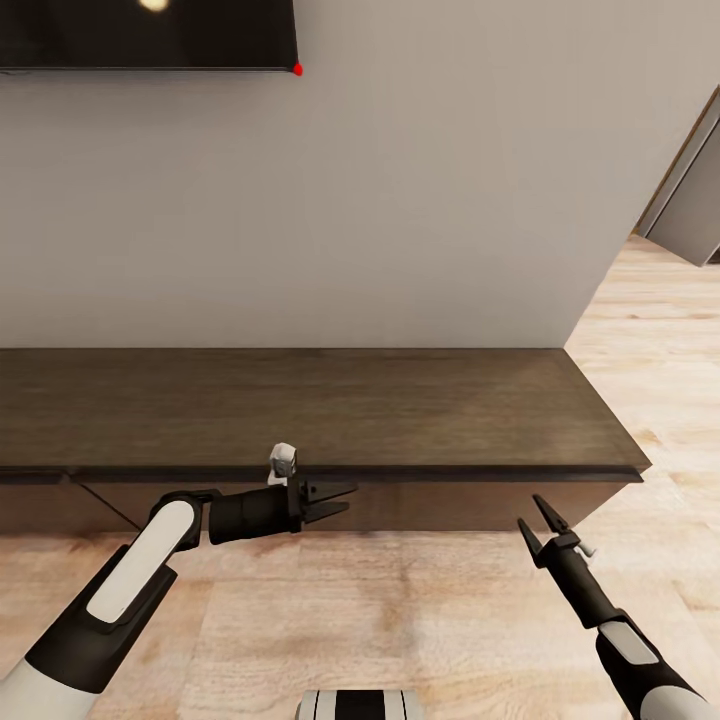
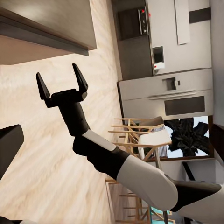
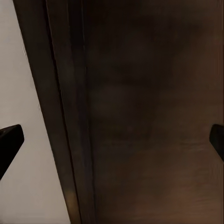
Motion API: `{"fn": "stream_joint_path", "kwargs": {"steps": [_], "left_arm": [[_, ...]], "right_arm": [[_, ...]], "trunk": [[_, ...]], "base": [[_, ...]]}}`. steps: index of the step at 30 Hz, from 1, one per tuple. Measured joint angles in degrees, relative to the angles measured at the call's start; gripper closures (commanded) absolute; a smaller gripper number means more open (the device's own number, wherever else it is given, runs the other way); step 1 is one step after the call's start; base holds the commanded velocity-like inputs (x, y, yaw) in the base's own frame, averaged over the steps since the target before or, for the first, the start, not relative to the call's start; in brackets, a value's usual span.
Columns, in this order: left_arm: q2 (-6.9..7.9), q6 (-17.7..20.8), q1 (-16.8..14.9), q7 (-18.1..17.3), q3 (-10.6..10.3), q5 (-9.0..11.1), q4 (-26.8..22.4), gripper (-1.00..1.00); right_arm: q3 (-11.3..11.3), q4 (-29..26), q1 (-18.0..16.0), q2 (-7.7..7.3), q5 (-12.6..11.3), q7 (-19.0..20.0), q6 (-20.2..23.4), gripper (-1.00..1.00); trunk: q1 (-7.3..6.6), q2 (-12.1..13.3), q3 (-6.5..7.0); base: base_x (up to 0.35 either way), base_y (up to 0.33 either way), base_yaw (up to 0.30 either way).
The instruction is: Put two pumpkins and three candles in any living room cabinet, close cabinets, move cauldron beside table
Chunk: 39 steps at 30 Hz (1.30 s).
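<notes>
The long, low dark-brown cabinet (image 1: 330, 410) runs along the wall, its fronts (image 1: 450, 505) looking flush and shut. My left gripper (image 1: 348, 498) hovers open just in front of the cabinet's upper edge, pointing right, nothing between its fingers. My right gripper (image 1: 530, 512) stands open and empty near the cabinet's right end, fingers pointing up at the front. The left wrist view shows that right gripper (image 2: 62, 84) open over the wood floor. In the right wrist view the cabinet wood (image 3: 149, 116) is very close. The pumpkins, candles, cauldron and table are out of view.
A black TV (image 1: 150, 35) hangs on the grey wall above the cabinet. Light wood floor (image 1: 420, 620) lies in front, with a passage (image 1: 680, 200) past the wall's right corner. The left wrist view shows kitchen units (image 2: 163, 93) and wooden chairs (image 2: 140, 135) beyond.
</notes>
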Motion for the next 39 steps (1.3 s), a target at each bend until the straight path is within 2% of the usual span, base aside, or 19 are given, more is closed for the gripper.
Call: {"fn": "stream_joint_path", "kwargs": {"steps": [10,39], "left_arm": [[0.02,0.0,0.0,0.0,0.0,-0.04,0.0,-1.0],[0.06,0.0,0.0,0.0,0.0,-0.05,0.0,-1.0]], "right_arm": [[0.29,-0.81,0.0,0.0,-0.05,1.06,0.49,-1.0],[0.23,-0.82,0.0,0.0,-0.04,0.86,0.53,-1.0]], "trunk": [[0.0,0.0,0.0],[-0.01,0.0,0.0]], "base": [[0.0,0.0,0.0],[0.037,0.018,0.0]]}}
